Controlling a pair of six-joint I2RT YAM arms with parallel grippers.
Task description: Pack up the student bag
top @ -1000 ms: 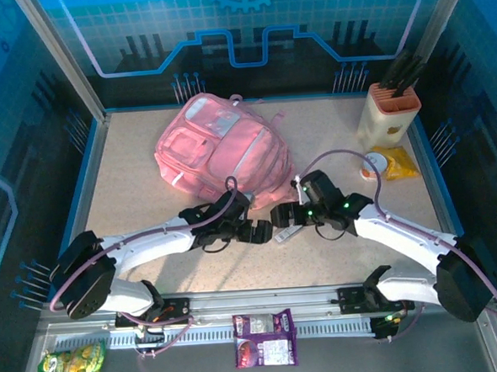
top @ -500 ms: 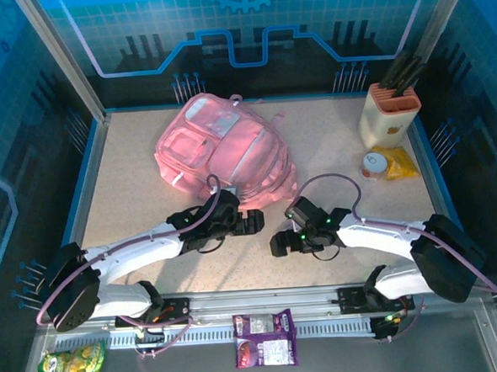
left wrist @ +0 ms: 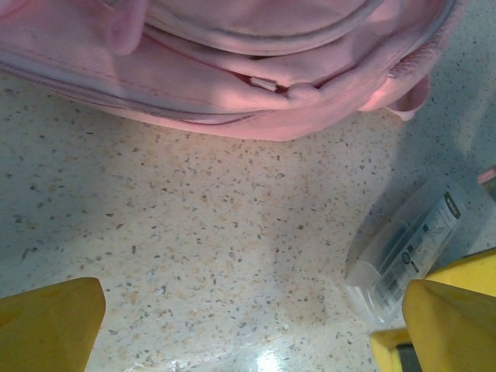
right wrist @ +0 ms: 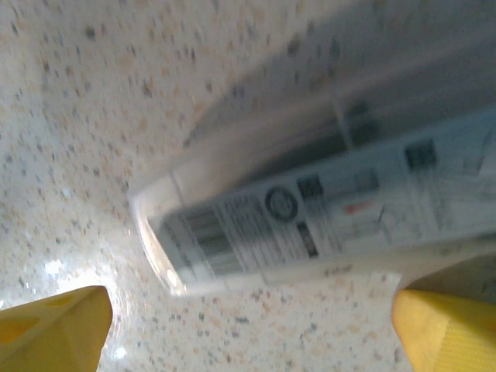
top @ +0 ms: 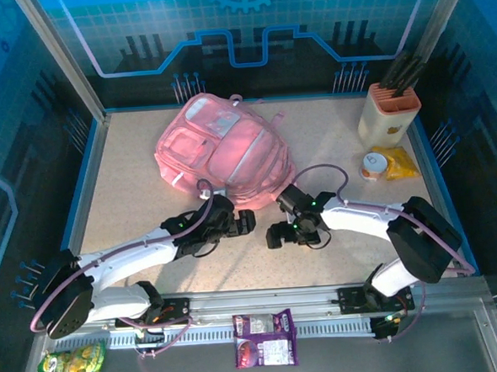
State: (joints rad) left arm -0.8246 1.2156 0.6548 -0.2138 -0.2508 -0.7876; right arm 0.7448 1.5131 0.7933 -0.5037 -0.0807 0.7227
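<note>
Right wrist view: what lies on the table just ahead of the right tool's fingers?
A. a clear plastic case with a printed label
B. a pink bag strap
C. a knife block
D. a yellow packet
A: the clear plastic case lies flat on the speckled table, with the right tool open and its yellow fingertips wide apart.

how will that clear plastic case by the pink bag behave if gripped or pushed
The clear case looks like thin glossy plastic, so probably slick and may flex under a pinch. Lying flat on the table, it would likely slide rather than roll. Mostly see-through, it seems light.
</note>
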